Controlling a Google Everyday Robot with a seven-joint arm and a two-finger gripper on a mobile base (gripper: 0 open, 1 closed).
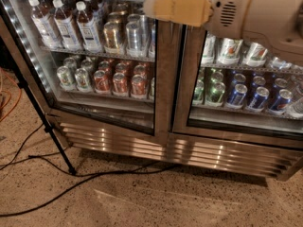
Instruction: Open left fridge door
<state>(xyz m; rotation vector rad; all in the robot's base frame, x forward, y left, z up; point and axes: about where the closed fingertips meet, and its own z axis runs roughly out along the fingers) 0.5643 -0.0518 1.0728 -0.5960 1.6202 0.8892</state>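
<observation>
1. The gripper is up top, right in front of the seam between the two doors, and the arm reaches off to the right.
2. The left fridge door stands left of that seam, with a light strip along its left edge.
3. Behind its glass, bottles line the upper shelf and cans the shelf below.
4. The right door stands just beside it, with more cans behind.
5. A vent grille runs under both doors.
6. A stand leg leans at the fridge's left corner, and a cable trails over the floor in front.
</observation>
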